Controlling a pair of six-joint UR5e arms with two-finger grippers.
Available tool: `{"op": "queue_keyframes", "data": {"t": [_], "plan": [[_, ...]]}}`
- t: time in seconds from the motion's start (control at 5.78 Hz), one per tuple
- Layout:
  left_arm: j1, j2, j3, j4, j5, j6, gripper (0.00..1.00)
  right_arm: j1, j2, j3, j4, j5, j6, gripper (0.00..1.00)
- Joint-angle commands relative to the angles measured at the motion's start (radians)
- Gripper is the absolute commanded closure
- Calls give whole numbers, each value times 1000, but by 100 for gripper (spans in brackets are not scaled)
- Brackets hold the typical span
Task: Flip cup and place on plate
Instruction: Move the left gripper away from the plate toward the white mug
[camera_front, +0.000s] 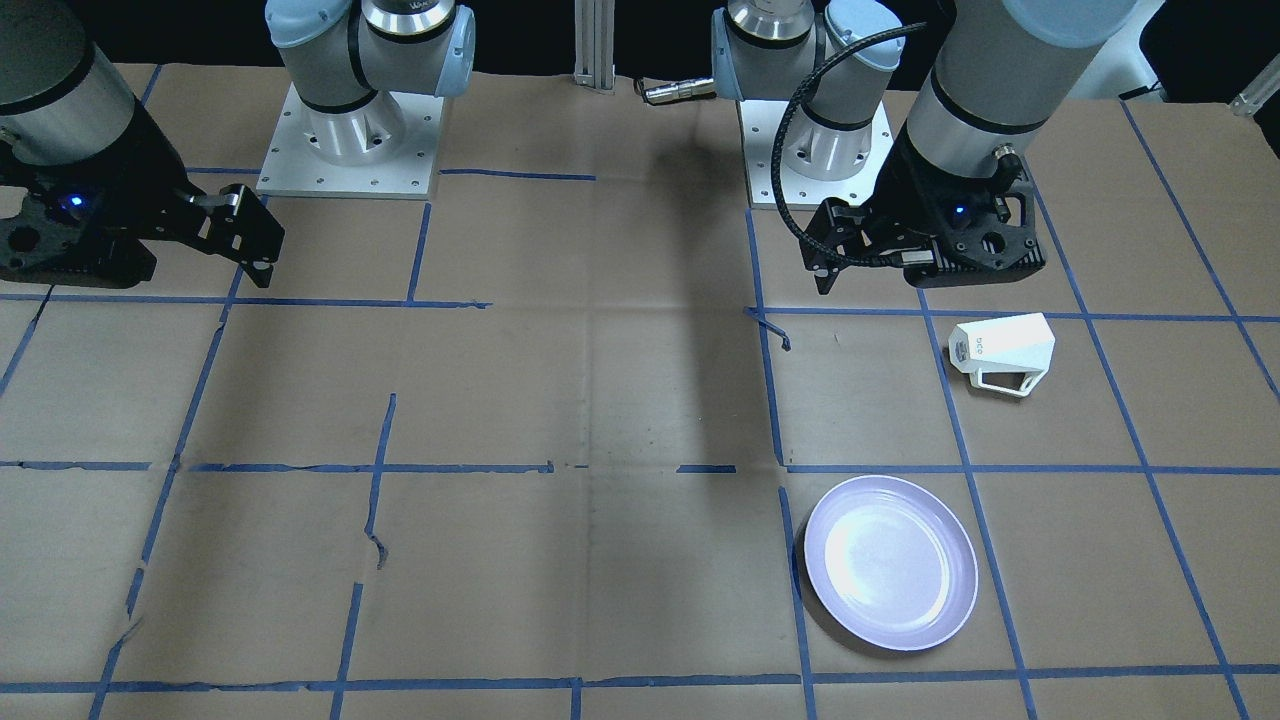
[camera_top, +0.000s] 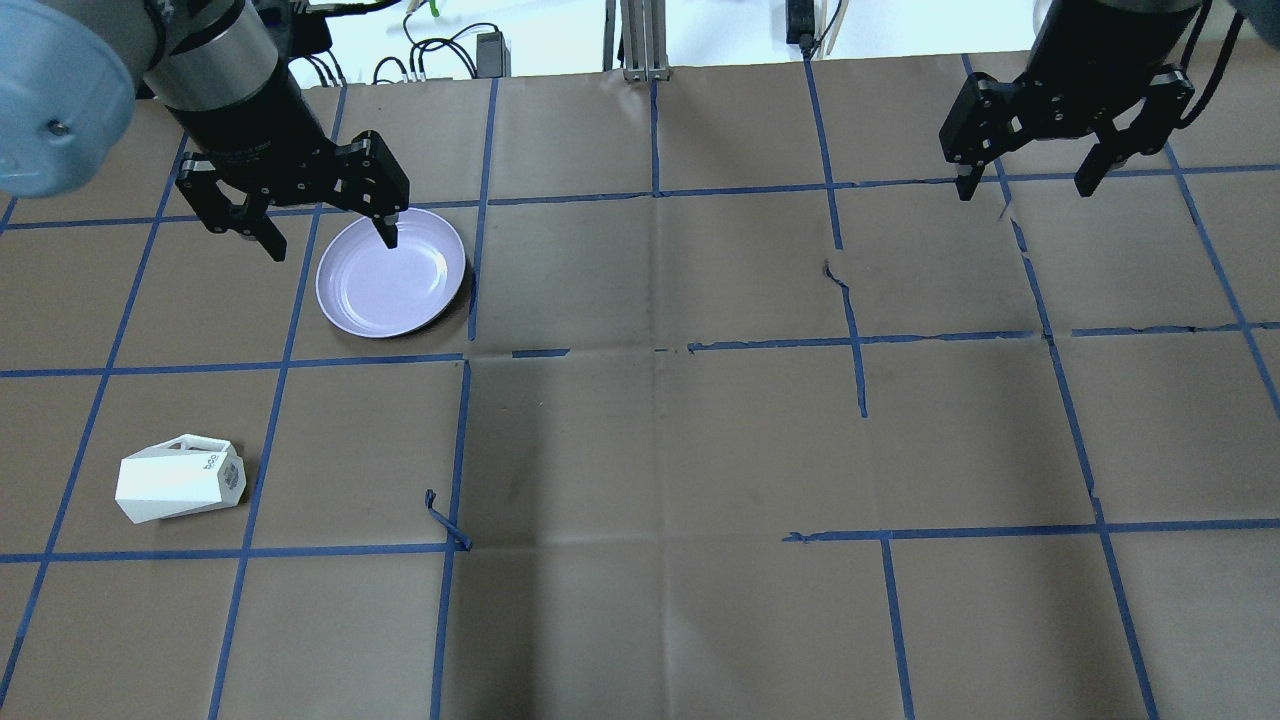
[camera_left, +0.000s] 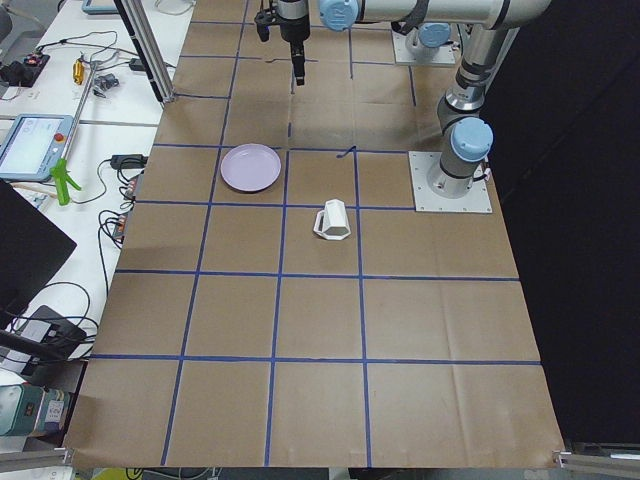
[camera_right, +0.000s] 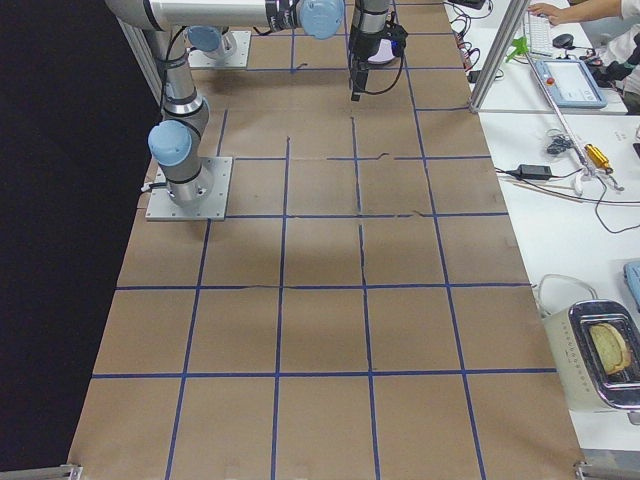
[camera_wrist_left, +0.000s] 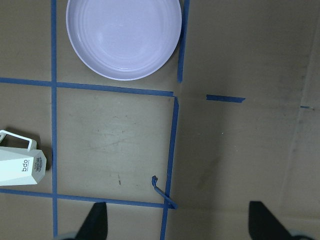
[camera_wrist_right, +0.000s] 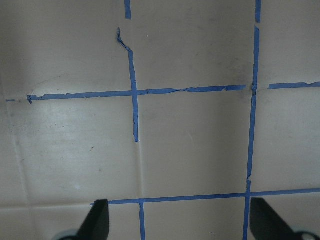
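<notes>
The white faceted cup (camera_top: 180, 485) lies on its side on the robot's left, near the front of the table; its logo base faces the table's middle and its handle faces away from the robot. It also shows in the front view (camera_front: 1003, 352) and at the left wrist view's edge (camera_wrist_left: 20, 167). The lavender plate (camera_top: 391, 272) lies empty farther out, and also shows in the front view (camera_front: 890, 562) and the left wrist view (camera_wrist_left: 124, 37). My left gripper (camera_top: 330, 240) hovers high, open and empty. My right gripper (camera_top: 1025, 185) hovers open and empty far to the right.
Brown paper with a blue tape grid covers the table (camera_top: 660, 440). A curled scrap of tape (camera_top: 445, 520) sticks up near the middle. The arm bases (camera_front: 350, 130) stand at the robot's edge. Benches with electronics (camera_left: 40, 140) and a toaster (camera_right: 600, 355) flank the table.
</notes>
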Motion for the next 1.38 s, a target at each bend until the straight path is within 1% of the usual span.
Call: {"op": "queue_keyframes", "data": {"t": [0.0,0.17,0.35,0.52,0.87,1.04,1.21], "plan": [[-1,3,-6,33,0,12,1,0,0,0,0,0,0,0],[17,12,-9,37,2,82,1,0,0,0,0,0,0,0],[86,26,-26,37,2,194,1,0,0,0,0,0,0,0],[196,37,-54,37,-3,295,1,0,0,0,0,0,0,0],[354,57,-91,31,-1,492,1,0,0,0,0,0,0,0],[449,55,-107,25,-3,608,1,0,0,0,0,0,0,0],[558,34,-120,22,-10,673,1,0,0,0,0,0,0,0]]}}
